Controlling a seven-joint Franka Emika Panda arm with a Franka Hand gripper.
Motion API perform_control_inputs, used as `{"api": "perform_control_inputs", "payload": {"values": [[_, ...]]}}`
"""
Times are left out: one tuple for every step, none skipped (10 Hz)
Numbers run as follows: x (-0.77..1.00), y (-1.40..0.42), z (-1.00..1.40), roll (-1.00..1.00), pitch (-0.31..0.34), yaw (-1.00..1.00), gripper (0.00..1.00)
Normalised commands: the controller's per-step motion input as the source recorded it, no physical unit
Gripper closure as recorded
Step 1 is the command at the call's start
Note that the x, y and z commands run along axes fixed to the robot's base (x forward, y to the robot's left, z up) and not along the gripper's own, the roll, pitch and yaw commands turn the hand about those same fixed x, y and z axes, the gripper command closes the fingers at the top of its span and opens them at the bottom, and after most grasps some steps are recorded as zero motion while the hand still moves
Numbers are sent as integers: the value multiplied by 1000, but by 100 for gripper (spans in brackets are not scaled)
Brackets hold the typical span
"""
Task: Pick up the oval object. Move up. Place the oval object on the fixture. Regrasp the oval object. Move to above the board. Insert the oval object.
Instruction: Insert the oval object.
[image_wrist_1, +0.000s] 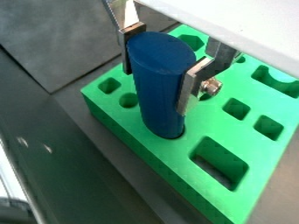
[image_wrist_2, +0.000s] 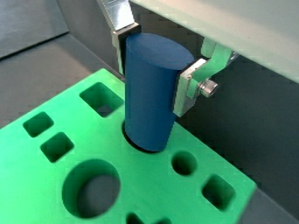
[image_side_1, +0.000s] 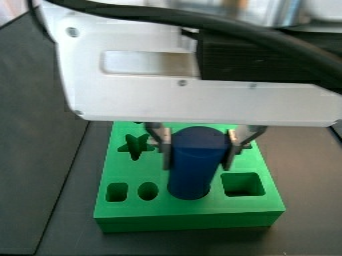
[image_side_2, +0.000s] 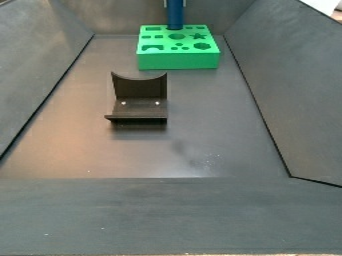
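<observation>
Your gripper (image_wrist_1: 158, 63) sits over the green board (image_wrist_1: 176, 153), fingers (image_wrist_1: 197, 80) clamped on the blue oval peg (image_wrist_1: 158, 83). Peg upright, lower end in a board hole. Fixture (image_side_2: 136, 98) empty, well apart.

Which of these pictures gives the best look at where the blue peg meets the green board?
A wrist view: the peg, between the gripper jaws, stands upright with its lower end in a hole of the board. The other wrist view shows the same, less clearly. One side view shows the peg's front; the far one only a sliver.

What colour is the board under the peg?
Bright green board, clearest in a wrist view, below the gripper.
</observation>
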Motion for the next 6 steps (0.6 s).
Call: {"api": "perform_control_inputs", "payload": {"values": [[509, -51, -437, 49, 26, 177, 100], [477, -17, -451, 66, 10, 151, 100], [380, 0, -440, 80, 0, 143, 100], [197, 0, -540, 80, 0, 186, 100], [43, 0, -723, 63, -54, 209, 100], [0, 0, -754, 59, -89, 211, 100]]}}
